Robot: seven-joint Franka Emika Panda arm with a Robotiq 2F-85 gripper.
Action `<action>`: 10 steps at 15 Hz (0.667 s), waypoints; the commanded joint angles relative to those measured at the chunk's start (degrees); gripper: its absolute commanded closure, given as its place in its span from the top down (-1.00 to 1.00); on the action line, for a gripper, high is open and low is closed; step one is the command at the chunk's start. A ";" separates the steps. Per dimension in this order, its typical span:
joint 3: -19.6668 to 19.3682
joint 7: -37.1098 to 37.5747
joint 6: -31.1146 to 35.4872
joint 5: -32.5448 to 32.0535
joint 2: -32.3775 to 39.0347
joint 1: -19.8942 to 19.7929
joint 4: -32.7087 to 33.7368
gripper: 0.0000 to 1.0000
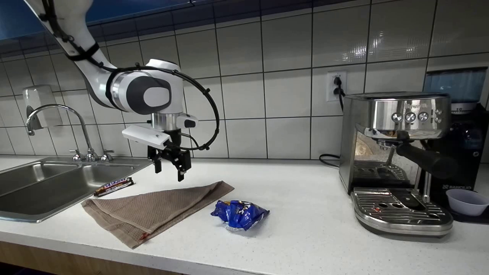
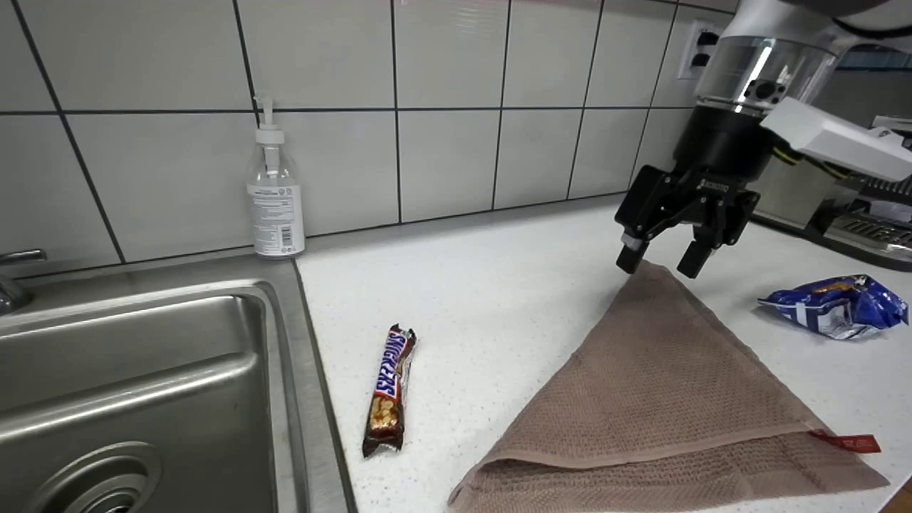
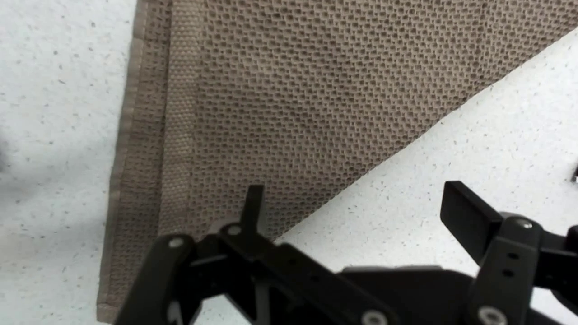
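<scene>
On a white speckled counter [image 1: 301,206], a brown towel [image 2: 662,385] lies folded over on itself, a red tag [image 2: 853,443] showing at its edge. Close above hangs the robot's black gripper [image 1: 169,175], its two fingers spread wide and apart from the towel; in the wrist view, one finger overlaps the towel while the second stands out against the counter. A crumpled blue packet [image 1: 240,214] rests to one side of the towel, a Snickers bar [image 2: 388,388] to another, the bar lying between the towel and a metal sink [image 2: 308,385]. Behind the sink, a chrome faucet [image 1: 83,126] arches near the tiled wall [image 1: 286,95], and a pump bottle [image 2: 276,210] stands at the sink's corner. Past the packet, along the wall, a silver coffee machine [image 1: 397,114] stands beside a black grinder [image 1: 471,160], a pale bowl [image 1: 467,204] in front of the grinder.
</scene>
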 commanded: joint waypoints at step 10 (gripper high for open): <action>-0.10 7.39 -0.70 -3.33 7.15 -3.94 7.73 1.00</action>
